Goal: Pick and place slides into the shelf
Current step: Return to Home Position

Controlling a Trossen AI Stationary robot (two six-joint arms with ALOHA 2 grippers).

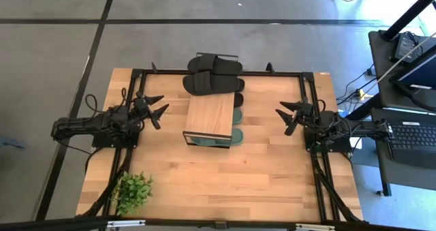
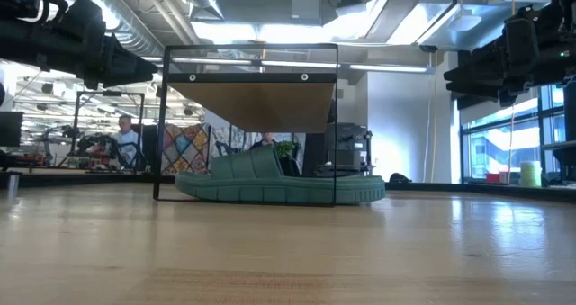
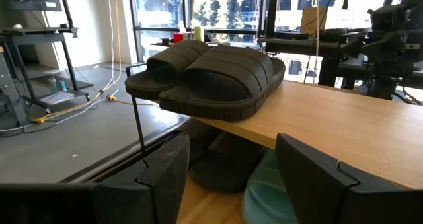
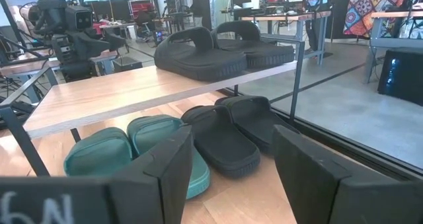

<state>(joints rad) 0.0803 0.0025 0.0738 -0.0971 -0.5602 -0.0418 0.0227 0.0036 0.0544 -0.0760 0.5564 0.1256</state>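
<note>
The shelf (image 1: pixel 210 114) stands at the middle of the wooden table (image 1: pixel 272 183), its light plank running from the far edge toward the near side. A pair of black slides (image 1: pixel 212 74) rests side by side on the far end of the plank, touching each other, and one of them overhangs the plank's edge a little. Under the plank, inside the thin black frame, lie four more on the table top: a second black pair (image 4: pixel 231 135) at the far end and two green slides (image 4: pixel 132 151) at the near end, each pair close together with straps up. From above only their rims peek out along the plank's right side and near end. From table height one green slide shows flat on the wood beneath the plank. The left gripper (image 1: pixel 161 112) hovers above the table to the left of the shelf, apart from it and pointing toward it. Its fingers (image 3: pixel 165 178) are partly open with nothing between them. The right gripper (image 1: pixel 283 120) hangs on the opposite side, likewise clear of the shelf and aimed at it – its fingers (image 4: pixel 165 178) are also parted and empty. A small potted plant (image 1: pixel 133 190) sits near the table's near left corner, well away from the shelf. In the room behind, a person (image 2: pixel 126 139) shows far off.
</note>
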